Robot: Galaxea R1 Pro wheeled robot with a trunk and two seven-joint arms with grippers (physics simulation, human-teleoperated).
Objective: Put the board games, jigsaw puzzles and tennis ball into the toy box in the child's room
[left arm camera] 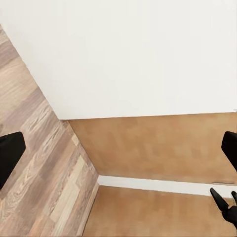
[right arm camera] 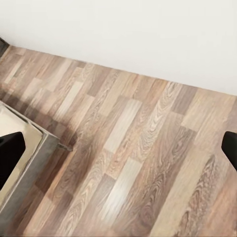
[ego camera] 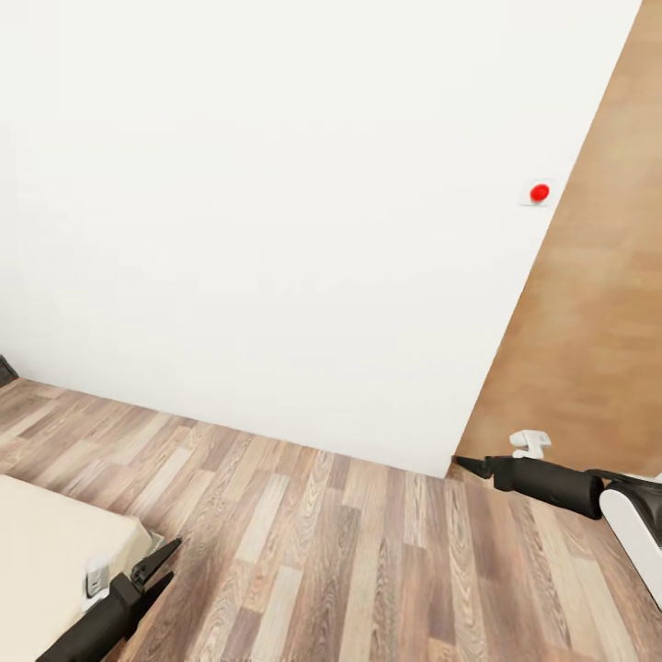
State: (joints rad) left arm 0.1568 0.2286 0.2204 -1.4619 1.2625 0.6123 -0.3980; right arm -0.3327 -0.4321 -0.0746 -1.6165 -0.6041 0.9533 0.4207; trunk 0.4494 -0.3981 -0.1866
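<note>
The board games, jigsaw puzzles, tennis ball, toy box and table are out of view. A corner of the bed, with its plain beige mattress, lies at the lower left of the head view and is bare; the right wrist view catches the bed too. My left gripper hangs open and empty just off that corner, above the floor. In its own wrist view the left gripper has its fingers spread wide. My right gripper is open and empty, low near the wall's end; the right gripper looks down on floorboards.
A white wall stands straight ahead with a red button on it. A brown wooden panel rises to the right. Wood-plank floor runs between bed and wall.
</note>
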